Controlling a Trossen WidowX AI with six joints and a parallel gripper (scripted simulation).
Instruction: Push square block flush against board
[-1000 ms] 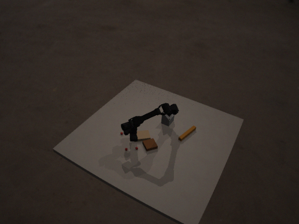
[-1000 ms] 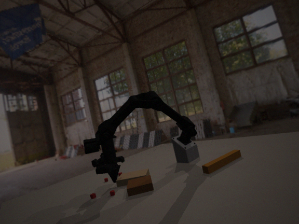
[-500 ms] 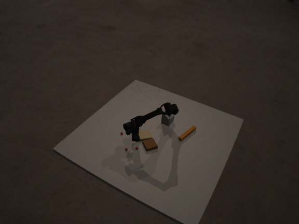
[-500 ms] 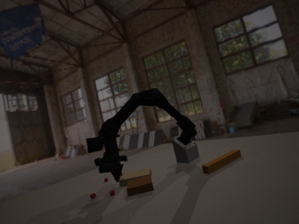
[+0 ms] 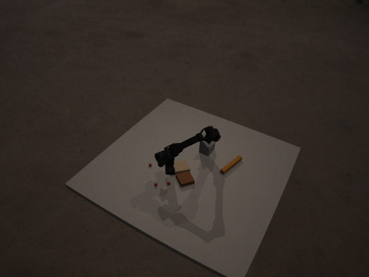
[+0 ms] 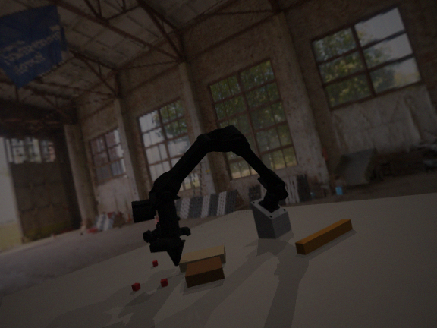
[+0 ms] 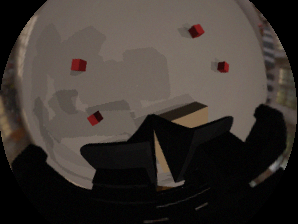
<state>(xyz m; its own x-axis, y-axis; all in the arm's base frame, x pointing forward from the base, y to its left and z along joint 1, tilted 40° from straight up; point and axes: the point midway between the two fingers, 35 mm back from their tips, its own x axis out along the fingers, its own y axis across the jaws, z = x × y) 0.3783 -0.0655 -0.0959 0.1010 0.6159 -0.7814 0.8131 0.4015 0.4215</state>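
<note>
The brown square block (image 5: pixel 185 178) (image 6: pixel 205 272) lies flat, just in front of the pale tan board (image 5: pixel 182 166) (image 6: pixel 205 254) in the top and exterior views. Their facing sides look parallel and very close; I cannot tell whether they touch all along. Their right edges look nearly even, while the board reaches farther left in the exterior view. My gripper (image 5: pixel 170 173) (image 6: pixel 177 263) (image 7: pixel 150 117) is shut and empty, pointing down at the board's left end. Whether it touches the board is unclear. In the wrist view the fingers partly hide the board (image 7: pixel 194 118).
An orange bar (image 5: pixel 231 165) (image 6: pixel 324 236) lies to the right, beyond the grey arm base (image 5: pixel 207 147) (image 6: pixel 272 224). Several small red cubes lie left of the parts, including one (image 5: pixel 168 183) (image 6: pixel 164 282) near the brown block and another (image 5: pixel 150 165) (image 6: pixel 155 263) farther back.
</note>
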